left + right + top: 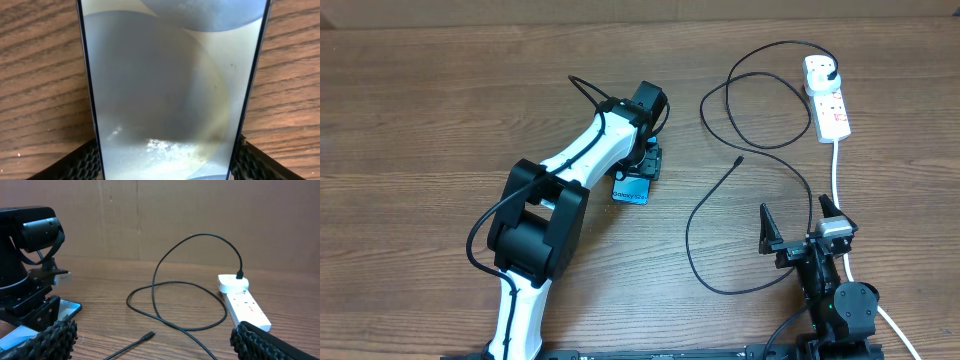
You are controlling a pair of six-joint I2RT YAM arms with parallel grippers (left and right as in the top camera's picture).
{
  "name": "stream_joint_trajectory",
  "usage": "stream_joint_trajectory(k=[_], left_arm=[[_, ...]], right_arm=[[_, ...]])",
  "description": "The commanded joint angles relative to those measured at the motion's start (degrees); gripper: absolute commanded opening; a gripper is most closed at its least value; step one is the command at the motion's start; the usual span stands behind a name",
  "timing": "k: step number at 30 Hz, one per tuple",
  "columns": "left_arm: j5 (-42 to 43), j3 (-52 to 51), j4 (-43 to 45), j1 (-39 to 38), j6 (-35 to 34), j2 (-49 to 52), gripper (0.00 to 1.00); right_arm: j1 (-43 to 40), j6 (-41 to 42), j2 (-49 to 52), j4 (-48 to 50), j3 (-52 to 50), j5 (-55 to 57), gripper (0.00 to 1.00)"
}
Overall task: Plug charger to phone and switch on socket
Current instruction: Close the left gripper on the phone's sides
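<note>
1. Because your left gripper [638, 172] is squeezing the phone [631, 190] by its sides, out in the middle of the table, a weak hold could let it slip or turn.
2. Your right gripper [798, 232] is wide open and holds nothing. The charger [738, 159] tip lies near it, thin and easy to miss.
3. Its plug sits in the socket [830, 105], so a hard pull could drag that along.

From my remote station I see a brown wood-grain tabletop [420, 100] filling the overhead view, evenly lit, with only soft shadows. Behind its far edge stands a plain brown wall panel [150, 215], matte, with faint vertical creases.
</note>
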Motion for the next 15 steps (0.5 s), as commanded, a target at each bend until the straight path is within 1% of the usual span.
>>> stream_joint_trajectory(k=[1,5,8,12,15], left_arm=[[-4.0,-3.7,-1.7,-0.5,0.8,6.3,0.69],[-3.7,-3.5,-1.7,-0.3,0.8,6.3,0.69],[-2.4,-3.0,-2.1,0.0,0.8,6.3,0.71],[-1.4,-0.4,-4.6,1.2,0.8,6.3,0.73],[-1.1,2.2,-7.2,2.0,0.8,6.3,0.71]], right_arm=[[0.2,0.3,0.0,0.3,-0.6,0.5,1.0],[0.2,0.3,0.0,0.3,-0.6,0.5,1.0],[0.2,0.3,0.0,0.3,-0.6,0.5,1.0],[0.2,0.3,0.0,0.3,-0.6,0.5,1.0],[0.2,0.3,0.0,0.3,-0.6,0.5,1.0]])
